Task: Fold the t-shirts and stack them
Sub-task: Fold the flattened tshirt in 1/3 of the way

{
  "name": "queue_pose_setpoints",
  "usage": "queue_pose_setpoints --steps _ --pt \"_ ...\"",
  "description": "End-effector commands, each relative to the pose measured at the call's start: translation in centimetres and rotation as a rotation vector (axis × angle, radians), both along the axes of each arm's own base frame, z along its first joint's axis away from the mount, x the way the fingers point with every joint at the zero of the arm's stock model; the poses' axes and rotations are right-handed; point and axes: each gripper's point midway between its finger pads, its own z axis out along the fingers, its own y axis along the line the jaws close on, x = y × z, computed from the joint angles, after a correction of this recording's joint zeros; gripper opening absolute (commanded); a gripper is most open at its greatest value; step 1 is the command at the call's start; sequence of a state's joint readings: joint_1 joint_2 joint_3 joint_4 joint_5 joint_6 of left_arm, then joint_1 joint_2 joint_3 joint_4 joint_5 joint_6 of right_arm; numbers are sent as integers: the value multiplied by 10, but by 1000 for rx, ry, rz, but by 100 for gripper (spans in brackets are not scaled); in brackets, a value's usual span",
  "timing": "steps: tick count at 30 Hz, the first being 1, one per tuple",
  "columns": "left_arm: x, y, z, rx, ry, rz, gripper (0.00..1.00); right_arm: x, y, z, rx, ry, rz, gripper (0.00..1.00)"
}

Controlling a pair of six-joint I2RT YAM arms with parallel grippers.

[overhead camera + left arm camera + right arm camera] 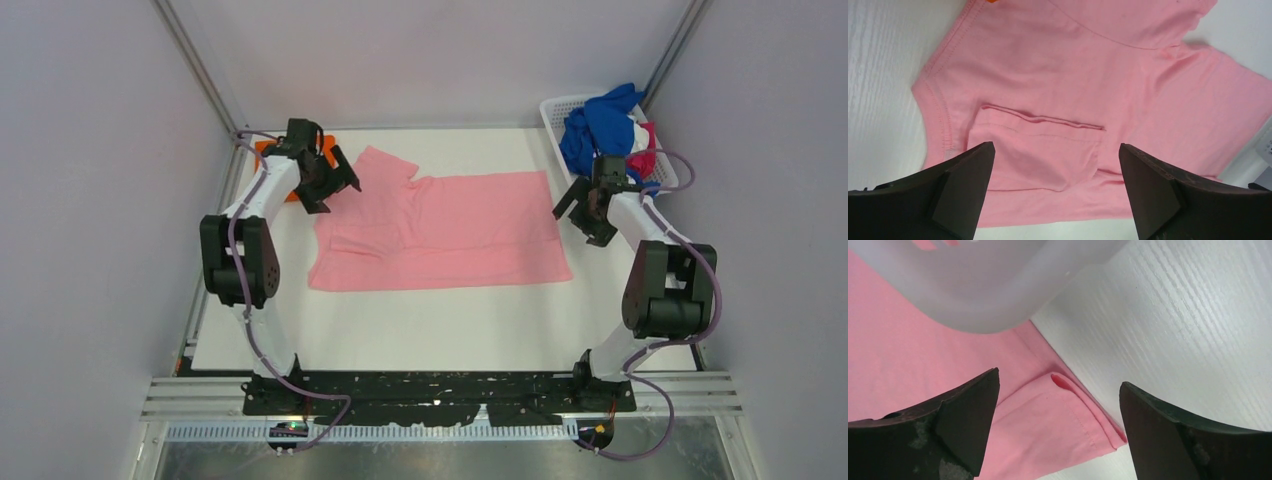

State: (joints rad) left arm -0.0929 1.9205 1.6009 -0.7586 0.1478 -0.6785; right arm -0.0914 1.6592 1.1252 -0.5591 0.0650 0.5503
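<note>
A light pink t-shirt (440, 232) lies spread flat on the white table, with one sleeve folded in on its left part (1038, 150). My left gripper (335, 195) hovers open and empty over that left part (1055, 175). My right gripper (582, 222) hovers open and empty over the shirt's right hem corner (1058, 410), where the hem (1073, 425) is turned over. An orange t-shirt (330, 152) lies at the back left, mostly hidden behind my left arm. Royal blue (595, 130), white (638, 132) and magenta (645, 158) t-shirts are heaped in the basket.
The white slatted basket (555, 112) stands at the back right corner, close behind my right gripper; its wall shows blurred in the right wrist view (998, 285). Grey walls enclose the table on the left, back and right.
</note>
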Motion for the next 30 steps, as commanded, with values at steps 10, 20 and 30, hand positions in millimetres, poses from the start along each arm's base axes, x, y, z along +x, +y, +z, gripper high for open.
queue_pose_setpoints --steps 10,20,30 --pt "-67 -17 25 -71 -88 -118 99 -9 94 39 118 -276 433 95" --pt "-100 -33 -57 -135 53 -124 99 -24 139 -20 186 -155 514 95" --pt "-156 -24 -94 -100 162 -97 99 -100 118 -59 171 92 434 95"
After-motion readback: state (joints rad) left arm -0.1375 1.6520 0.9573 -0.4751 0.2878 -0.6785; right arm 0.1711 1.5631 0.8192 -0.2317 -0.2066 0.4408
